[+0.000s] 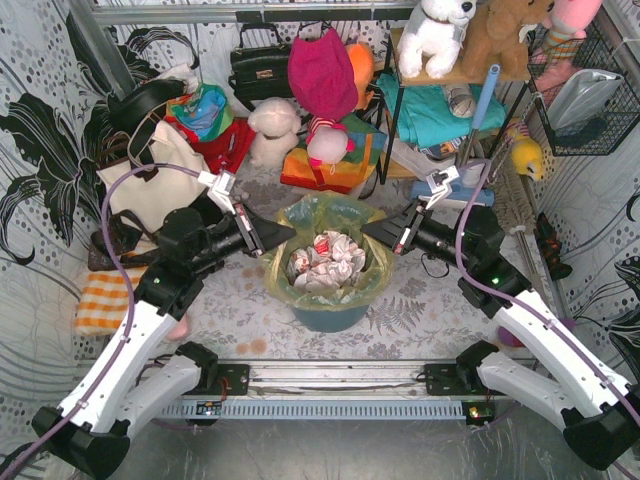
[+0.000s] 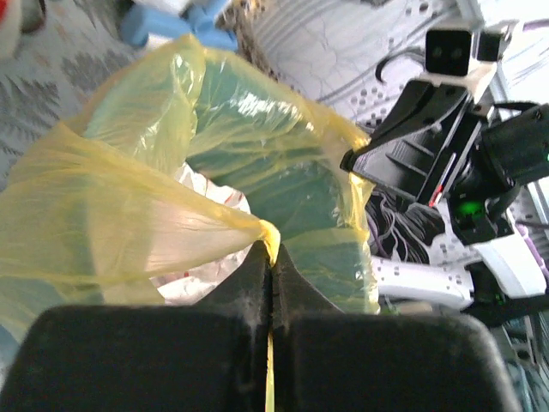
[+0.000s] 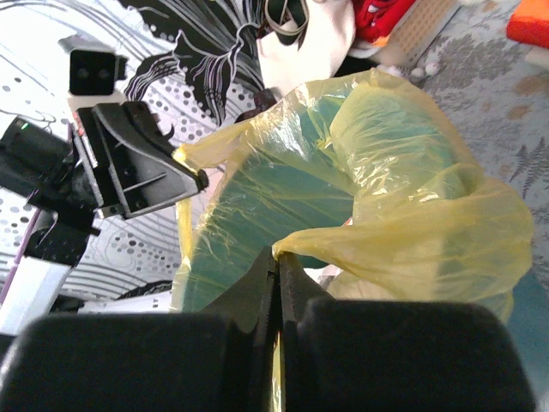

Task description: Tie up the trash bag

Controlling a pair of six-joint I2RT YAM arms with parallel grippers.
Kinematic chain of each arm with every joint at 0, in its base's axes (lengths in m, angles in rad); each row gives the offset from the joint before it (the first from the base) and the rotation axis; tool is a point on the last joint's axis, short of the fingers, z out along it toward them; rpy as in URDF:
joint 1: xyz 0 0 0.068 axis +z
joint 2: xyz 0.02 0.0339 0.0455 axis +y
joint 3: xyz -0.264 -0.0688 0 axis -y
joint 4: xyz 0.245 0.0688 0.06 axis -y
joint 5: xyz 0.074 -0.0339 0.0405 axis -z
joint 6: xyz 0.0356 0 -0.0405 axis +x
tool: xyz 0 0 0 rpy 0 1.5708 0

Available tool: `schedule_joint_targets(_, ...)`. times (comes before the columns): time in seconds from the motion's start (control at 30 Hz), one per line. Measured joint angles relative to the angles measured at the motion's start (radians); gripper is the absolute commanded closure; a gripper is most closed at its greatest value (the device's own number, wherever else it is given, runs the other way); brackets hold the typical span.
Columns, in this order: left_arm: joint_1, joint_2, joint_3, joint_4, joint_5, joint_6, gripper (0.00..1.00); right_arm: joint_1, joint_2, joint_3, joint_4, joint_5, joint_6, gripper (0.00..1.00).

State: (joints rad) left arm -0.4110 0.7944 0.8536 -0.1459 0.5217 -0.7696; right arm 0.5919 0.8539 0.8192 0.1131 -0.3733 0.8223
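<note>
Top external view: the bag (image 1: 330,212) lines the bin (image 1: 330,318), which stands on the tabletop (image 1: 420,300) at mid-scene, squarely between the two arms. Crumpled paper (image 1: 326,262) lies inside it.

Governing relation: the bag's open mouth lies between the two sets of jaws. The left arm (image 1: 190,255) comes in from the left and the right arm (image 1: 470,245) from the right, so the line from grip to grip runs left to right across the mouth. Neither arm is nearer; each is at its own side of the rim.

Left jaws: clenched on a pinch of the left rim. The left wrist view shows the yellow film (image 2: 129,215) gathered to a peak at the jaw tips.

Right jaws: clenched likewise on the right rim, with the film (image 3: 412,189) drawn to a point at the tips in the right wrist view.

The far rim stands loose and slack above the bin, held by neither arm.

Assessment: both holds appear secure. The coming move likely calls for letting go of the two pinched rims. The film is thin, so a hard pull risks tearing or slipping.
</note>
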Motion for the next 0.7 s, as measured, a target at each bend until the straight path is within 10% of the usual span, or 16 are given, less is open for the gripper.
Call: schedule_joint_targets(0.7, 0.000, 0.157, 0.114, 0.020, 0.212, -0.024, 1.00, -0.001, 0.054, 0.008, 0.109, -0.137, 0.055, 1.00)
